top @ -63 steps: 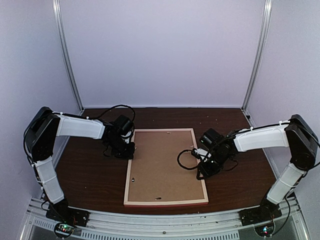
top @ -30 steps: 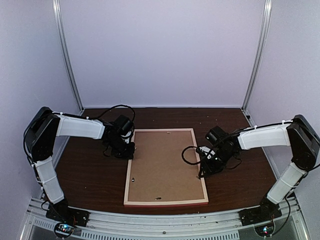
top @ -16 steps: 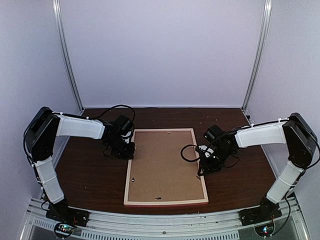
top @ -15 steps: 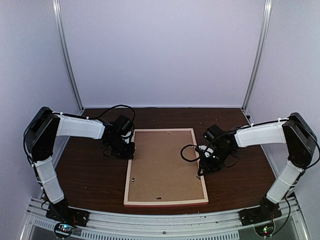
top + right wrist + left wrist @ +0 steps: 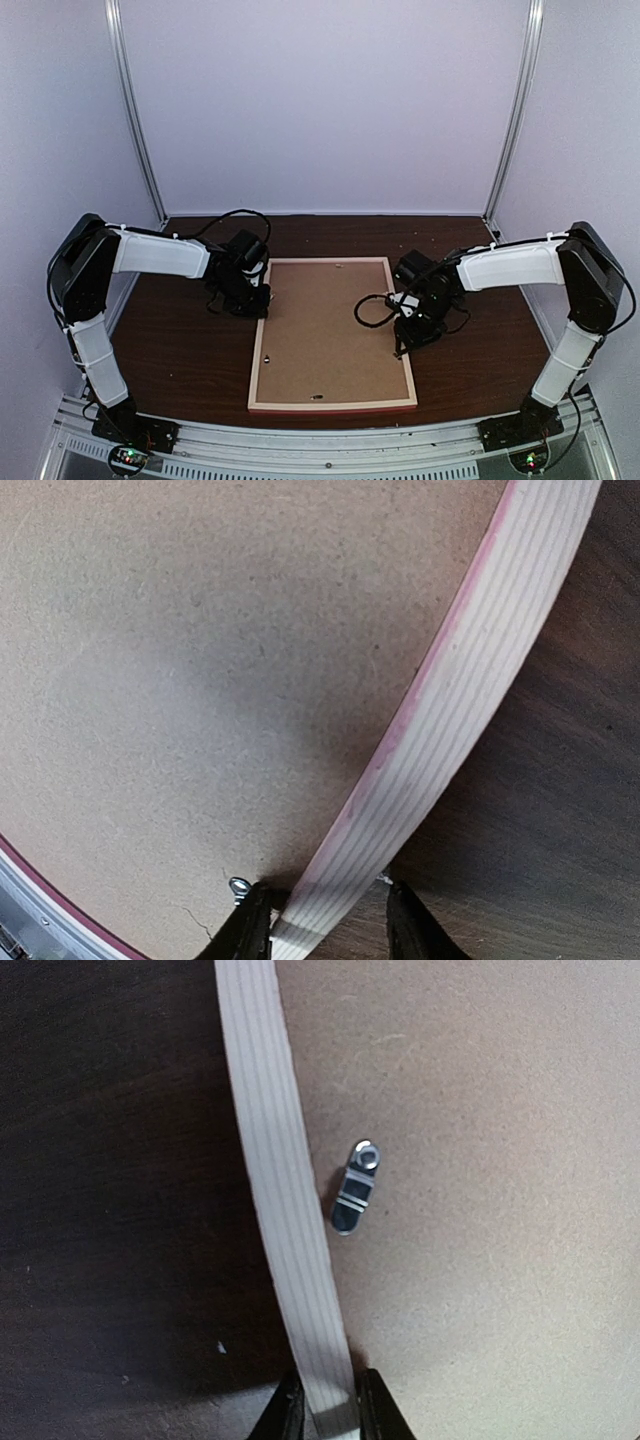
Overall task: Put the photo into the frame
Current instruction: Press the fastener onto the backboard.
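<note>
pale striped frame [image 5: 280, 1210], brown backing board [image 5: 325, 320], dark table [image 5: 180, 350]

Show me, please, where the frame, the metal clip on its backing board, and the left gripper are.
frame [image 5: 332, 404]: top view, near edge moulding.
metal clip [image 5: 353, 1200]: left wrist view, middle of the tab.
left gripper [image 5: 329, 1407]: left wrist view, between the fingertips, astride the frame's edge.

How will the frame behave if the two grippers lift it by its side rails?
The frame looks rigid and flat, so it should rise without sagging. Its rails are narrow and smooth, so the left gripper and right gripper may slip. Probably light.
</note>
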Robot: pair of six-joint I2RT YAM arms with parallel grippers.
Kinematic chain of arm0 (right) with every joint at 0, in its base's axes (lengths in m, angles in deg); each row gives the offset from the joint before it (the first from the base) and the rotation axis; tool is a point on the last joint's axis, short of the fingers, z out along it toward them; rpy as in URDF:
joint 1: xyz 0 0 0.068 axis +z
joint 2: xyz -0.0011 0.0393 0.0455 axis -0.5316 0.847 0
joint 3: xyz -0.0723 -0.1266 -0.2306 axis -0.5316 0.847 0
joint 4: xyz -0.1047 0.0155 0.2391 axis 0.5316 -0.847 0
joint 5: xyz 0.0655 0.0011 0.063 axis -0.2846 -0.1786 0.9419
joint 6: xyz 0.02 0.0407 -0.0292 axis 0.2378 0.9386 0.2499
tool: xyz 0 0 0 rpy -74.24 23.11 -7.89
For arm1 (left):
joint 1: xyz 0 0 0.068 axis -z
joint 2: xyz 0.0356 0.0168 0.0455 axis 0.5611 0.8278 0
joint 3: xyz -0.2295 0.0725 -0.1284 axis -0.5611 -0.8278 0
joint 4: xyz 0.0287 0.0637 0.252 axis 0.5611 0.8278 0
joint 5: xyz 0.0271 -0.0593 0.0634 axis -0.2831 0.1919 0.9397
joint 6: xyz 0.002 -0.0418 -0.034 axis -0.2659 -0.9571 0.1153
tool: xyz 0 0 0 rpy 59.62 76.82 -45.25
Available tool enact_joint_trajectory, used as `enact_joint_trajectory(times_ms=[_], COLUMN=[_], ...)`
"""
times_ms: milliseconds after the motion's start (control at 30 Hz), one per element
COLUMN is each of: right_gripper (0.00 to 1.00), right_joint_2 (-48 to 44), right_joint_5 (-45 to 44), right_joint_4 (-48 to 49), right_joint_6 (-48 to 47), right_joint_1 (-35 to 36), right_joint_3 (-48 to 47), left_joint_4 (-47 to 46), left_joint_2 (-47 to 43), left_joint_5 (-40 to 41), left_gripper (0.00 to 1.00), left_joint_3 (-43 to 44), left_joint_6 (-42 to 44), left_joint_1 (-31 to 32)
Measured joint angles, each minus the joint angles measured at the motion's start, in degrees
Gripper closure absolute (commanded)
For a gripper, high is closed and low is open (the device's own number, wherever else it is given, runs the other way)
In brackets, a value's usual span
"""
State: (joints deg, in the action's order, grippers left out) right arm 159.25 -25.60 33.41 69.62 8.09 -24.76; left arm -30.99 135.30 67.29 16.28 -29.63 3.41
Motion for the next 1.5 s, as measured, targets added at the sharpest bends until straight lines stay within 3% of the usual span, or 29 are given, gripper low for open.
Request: enact_joint_trajectory(times_ms=[1500], right_gripper=[0.51], right_joint_2=[-2.82], right_joint_5=[5.05], right_joint_4=[3.74], right_joint_6=[-0.07], right_joint_1=[0.37], right_joint_3=[4.61], left_joint_4=[-0.79], left_joint_2=[-0.24], left_joint_5=[0.02], left_gripper=[0.81], left_joint_3=[-0.66], left_joint_6=[0.04], left_joint_1=[0.00])
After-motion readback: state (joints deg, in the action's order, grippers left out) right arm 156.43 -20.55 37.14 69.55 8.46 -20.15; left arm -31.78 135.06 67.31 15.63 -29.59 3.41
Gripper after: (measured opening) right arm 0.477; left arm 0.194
